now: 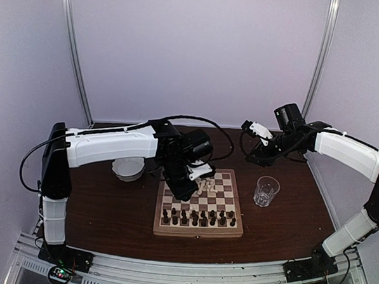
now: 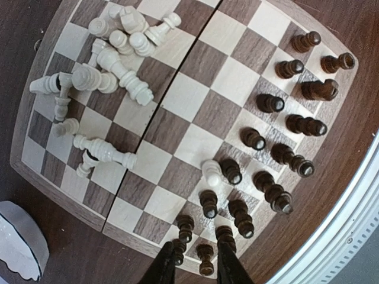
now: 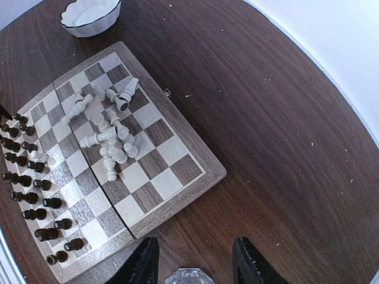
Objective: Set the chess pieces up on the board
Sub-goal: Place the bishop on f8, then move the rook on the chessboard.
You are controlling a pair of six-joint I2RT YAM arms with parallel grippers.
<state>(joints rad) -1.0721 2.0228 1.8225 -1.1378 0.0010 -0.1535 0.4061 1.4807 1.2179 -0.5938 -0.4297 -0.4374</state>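
A dark wood table (image 1: 109, 220) is seen from above, with 2 arms mounted at its near edge. The left arm (image 1: 113, 144) is stretched across to the board's left half. The right arm (image 1: 348, 150) is held high over the table's far right, well apart from the board.

The chessboard (image 1: 197, 230) is laid flat at the table's middle, opened along its centre seam. A white scalloped bowl (image 1: 128, 169) is placed just beyond the board's far left corner and is partly hidden by the left arm. A clear drinking glass (image 1: 266, 190) is stood upright to the right of the board, near it but not touching.

The left gripper (image 2: 196, 254) is held over the dark side near a board corner. A narrow gap is seen between its fingers, and a dark pawn (image 2: 205, 260) shows in that gap. Contact with it cannot be told.

The right gripper (image 3: 194, 242) is spread wide and nothing is gripped. The glass rim is seen below it, between the fingers.

The dark pieces (image 2: 284, 154) are stood upright in 2 rows along the near edge. The white pieces (image 2: 112, 65) are heaped on their sides on the far half. 1 white pawn (image 2: 211, 171) is stood upright just beside the dark rows.
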